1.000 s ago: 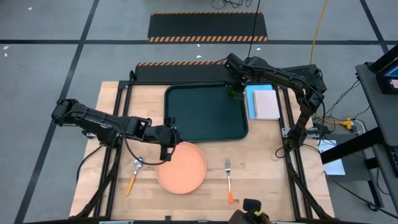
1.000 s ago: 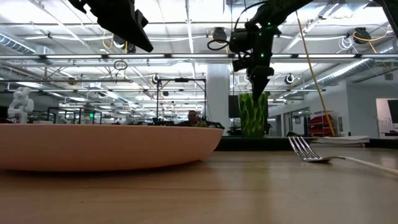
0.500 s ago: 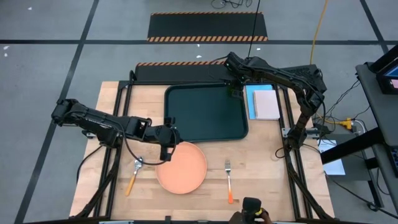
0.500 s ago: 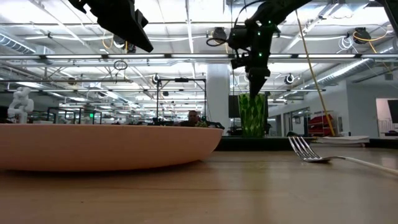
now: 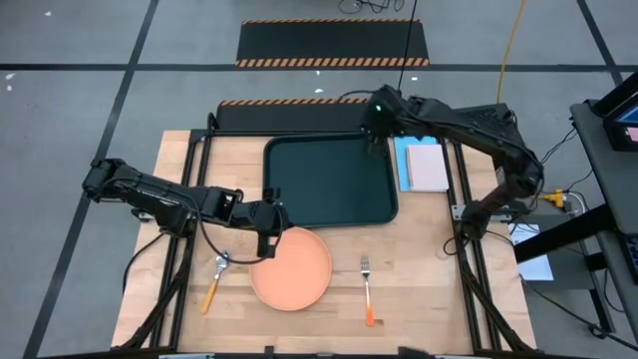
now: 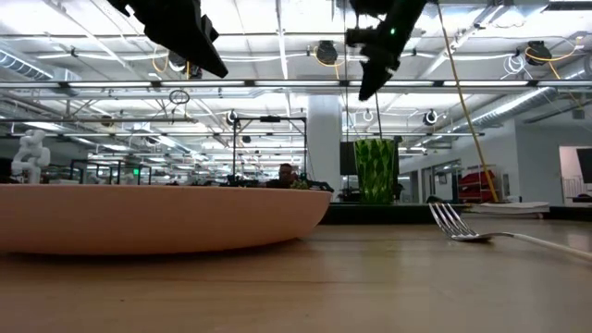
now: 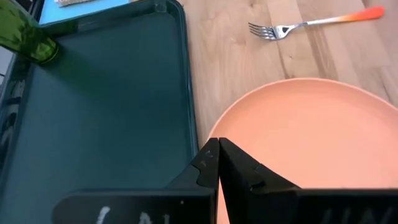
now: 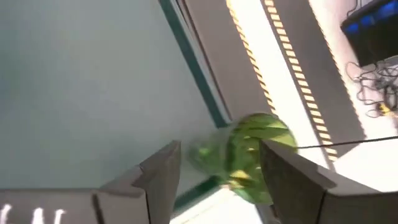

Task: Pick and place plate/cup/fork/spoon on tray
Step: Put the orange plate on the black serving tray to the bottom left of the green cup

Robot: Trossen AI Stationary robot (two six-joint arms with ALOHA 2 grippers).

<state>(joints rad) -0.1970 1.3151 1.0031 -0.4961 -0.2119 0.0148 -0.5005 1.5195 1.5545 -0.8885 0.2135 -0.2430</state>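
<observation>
— Cup (image 6: 375, 170) first: what does it look like, and where is it?

— Small, green, see-through and round. It stands upright in the far right corner of the tray (image 5: 329, 184), close to the rim on the notepad (image 5: 427, 166) side.

— Does the right pincer (image 8: 217, 171) have hold of it?

— No. Its two fingers are spread wide with nothing between them, and from the low view the pincer hangs well above the cup, apart from it. A second ago it was down on the cup with the fingers close around it; half a second ago it was already lifting off. Now it is clear of the rim, and the right arm has swung up and back. The cup stands in the same spot as before.

— And the other things?

— The salmon-orange plate (image 5: 290, 267) lies flat on the table (image 5: 429, 269) just in front of the tray. The left pincer (image 7: 218, 163) is closed, its tips pressed together well above the plate's near-tray rim; it does not pinch the rim. It has not moved. The spoon (image 5: 214, 279) lies left of the plate, the fork (image 5: 366, 287) right of it, both with orange handles and both where they were.
</observation>
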